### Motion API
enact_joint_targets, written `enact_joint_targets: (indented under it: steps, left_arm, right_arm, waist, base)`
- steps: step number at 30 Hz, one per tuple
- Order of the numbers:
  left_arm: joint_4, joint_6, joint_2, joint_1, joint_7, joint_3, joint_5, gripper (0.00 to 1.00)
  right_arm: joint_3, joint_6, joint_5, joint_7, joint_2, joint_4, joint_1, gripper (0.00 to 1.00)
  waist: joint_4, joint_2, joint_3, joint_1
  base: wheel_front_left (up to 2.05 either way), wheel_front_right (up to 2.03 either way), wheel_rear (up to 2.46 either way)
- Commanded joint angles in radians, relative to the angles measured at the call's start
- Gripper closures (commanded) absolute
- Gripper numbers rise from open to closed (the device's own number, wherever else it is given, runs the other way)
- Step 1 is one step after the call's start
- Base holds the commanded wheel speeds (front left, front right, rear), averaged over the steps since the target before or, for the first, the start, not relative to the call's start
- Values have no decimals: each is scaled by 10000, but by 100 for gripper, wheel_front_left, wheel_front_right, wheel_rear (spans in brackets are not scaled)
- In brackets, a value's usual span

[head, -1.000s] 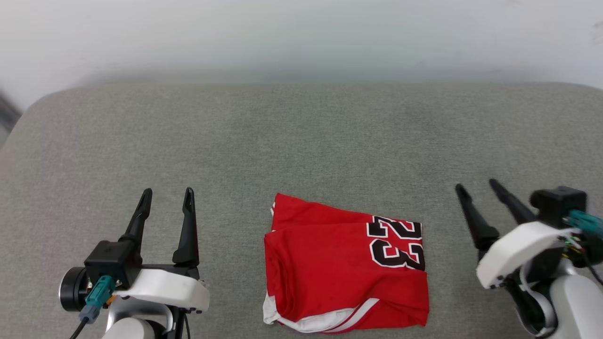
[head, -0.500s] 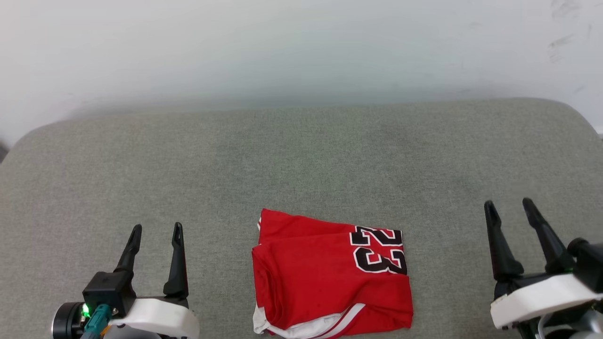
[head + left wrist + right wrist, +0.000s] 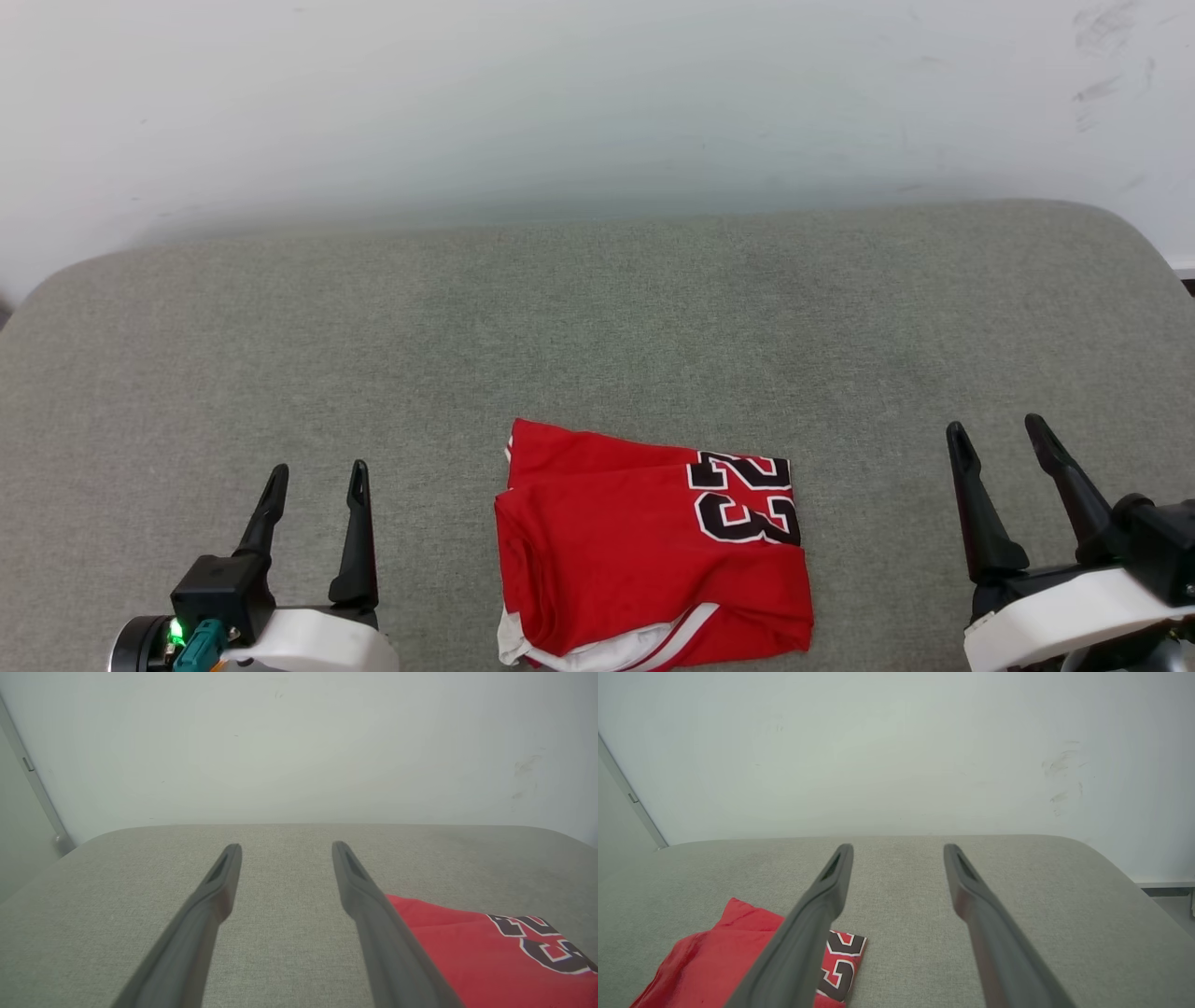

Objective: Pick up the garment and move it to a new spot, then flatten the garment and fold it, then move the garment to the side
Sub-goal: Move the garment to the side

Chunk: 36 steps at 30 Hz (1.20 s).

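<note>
The garment [image 3: 635,551] lies folded into a compact red rectangle on the grey padded surface [image 3: 597,317], near its front middle, with dark white-outlined numerals at its right and a white striped sleeve edge at the bottom. My left gripper [image 3: 317,471] stands open to the garment's left, clear of it. My right gripper [image 3: 999,434] stands open to its right, also apart. In the left wrist view the garment [image 3: 490,961] lies right of my fingers [image 3: 215,891]. The right wrist view has the garment [image 3: 714,956] at lower left, beside the fingers [image 3: 971,891].
A pale wall [image 3: 597,103] rises directly behind the padded surface. The surface's rounded corners are at far left and far right, and a strip of floor [image 3: 1171,900] lies past its right edge.
The head camera has tilted up and shifted, so the whole picture slid down and left. Both grippers sit lower in the frame, and the right one has turned straighter. The garment lies unchanged.
</note>
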Motion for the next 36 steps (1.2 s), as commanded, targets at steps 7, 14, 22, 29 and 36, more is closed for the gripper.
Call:
enact_joint_targets:
  steps: [7,14,22,29,36]
  left_arm:
    - [-100,81,-88,-202,-50,146,-62,0]
    - [-415,113,-144,-445,-59,212,68,0]
    - [-441,29,-445,-936,-71,199,295,0]
    - [-275,-165,-666,-1420,-65,219,421,0]
    - [-132,-384,-687,-1820,-65,279,597,0]
  right_arm:
    - [-298,-4,459,506,90,-58,-92,0]
    - [-1785,-4,2085,2110,-995,1004,-745,0]
    - [-2400,-4,4812,4869,-1348,3482,-1442,0]
    - [-1989,-3,7092,7165,-355,4547,-1999,0]
    - [-1368,-10,8796,7417,115,5371,-2680,0]
  waist:
    - [40,0,119,0]
    - [286,0,485,0]
    - [1001,0,1158,0]
    - [1474,0,1814,0]
    - [1569,0,2279,0]
  base:
    - [0,0,0]
    - [0,0,0]
    - [0,0,0]
    - [0,0,0]
    - [0,0,0]
